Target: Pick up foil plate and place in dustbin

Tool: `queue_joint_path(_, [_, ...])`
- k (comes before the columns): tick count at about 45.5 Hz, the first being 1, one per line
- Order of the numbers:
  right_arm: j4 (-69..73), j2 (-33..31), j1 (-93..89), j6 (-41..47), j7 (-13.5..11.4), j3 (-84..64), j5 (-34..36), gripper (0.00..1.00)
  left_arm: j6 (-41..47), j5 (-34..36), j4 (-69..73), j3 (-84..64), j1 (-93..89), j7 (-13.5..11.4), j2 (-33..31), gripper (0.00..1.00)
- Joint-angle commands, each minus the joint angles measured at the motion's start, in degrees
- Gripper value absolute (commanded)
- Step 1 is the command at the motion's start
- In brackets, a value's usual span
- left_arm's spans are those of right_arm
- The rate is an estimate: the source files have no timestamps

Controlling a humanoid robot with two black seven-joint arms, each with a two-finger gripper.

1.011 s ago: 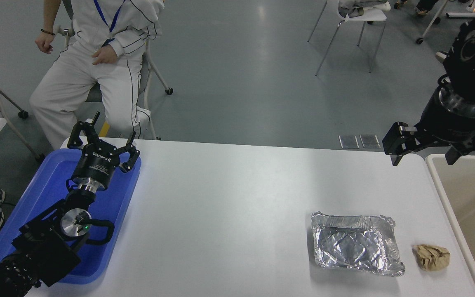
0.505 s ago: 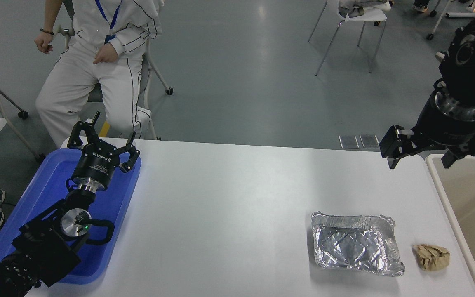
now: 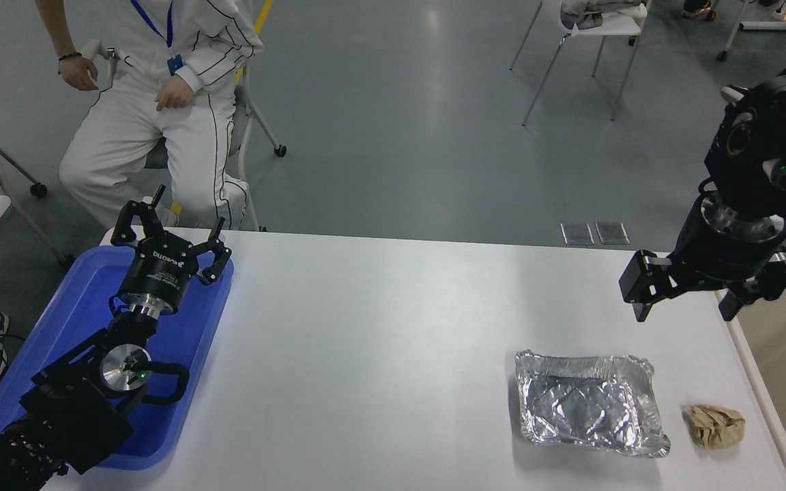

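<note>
Two arms were in view. Left gripper [image 3: 169, 228] sat parked at 9 o'clock over the blue tray [image 3: 72, 320], fingers spread, holding nothing. Right gripper [image 3: 686, 303] hung at 3 o'clock above the table [image 3: 379, 327], fingers spread wide and pointing down, nothing between them.

Foil plate [image 3: 591, 402] lay flat on the table at 5 o'clock, upright, looked empty, rim crinkled. Right gripper was toward 12 from it and a bit to the 3 o'clock side, apart from it, no contact. Brown paper wad [image 3: 715, 425] sat near the plate's 3 o'clock edge, not touching. Dustbin [image 3: 751, 361] stood at the table's 3 o'clock end, only its pale rim and part of the inside showing. A person sat off at 11 o'clock, away from the table.

Step in hand, as I judged it: the reach, pre-grasp; plate not yet touched, so task barely begun. Next move prob. called for coming toward 6 and down over one rim, w/ one finger inside and one outside the wall. Foil's thin, so likely to crumple or slip; a light pinch on the rim seemed safest, keeping clear of the wad, then a carry toward 3 to the bin.
</note>
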Motion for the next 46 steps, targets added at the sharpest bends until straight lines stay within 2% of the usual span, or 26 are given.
queue_joint_path(1, [-0.1, -1.2, -7.7, -5.7, 0.0, 4.5, -5.1, 0.98, 0.0, 0.0, 0.0, 0.0, 0.0, 0.0, 0.0, 1.0])
queue_joint_path(7, [-0.1, -1.3, -12.3, -11.7, 0.0, 7.1, -7.0, 0.94, 0.0, 0.0, 0.0, 0.0, 0.0, 0.0, 0.0, 1.0])
queue_joint_path(19, [-0.1, -1.3, -22.0, -23.4, 0.1, 10.1, -13.5, 0.93, 0.0, 0.0, 0.0, 0.0, 0.0, 0.0, 0.0, 1.0])
queue_joint_path(22, [-0.1, -1.3, -24.2, -24.9, 0.0, 10.3, -14.6, 0.91, 0.0, 0.0, 0.0, 0.0, 0.0, 0.0, 0.0, 1.0])
queue_joint_path(46, [-6.9, -0.8, -35.8, -33.6, 0.1, 10.9, -14.6, 0.9, 0.0, -0.1, 0.0, 0.0, 0.0, 0.0, 0.0, 1.0])
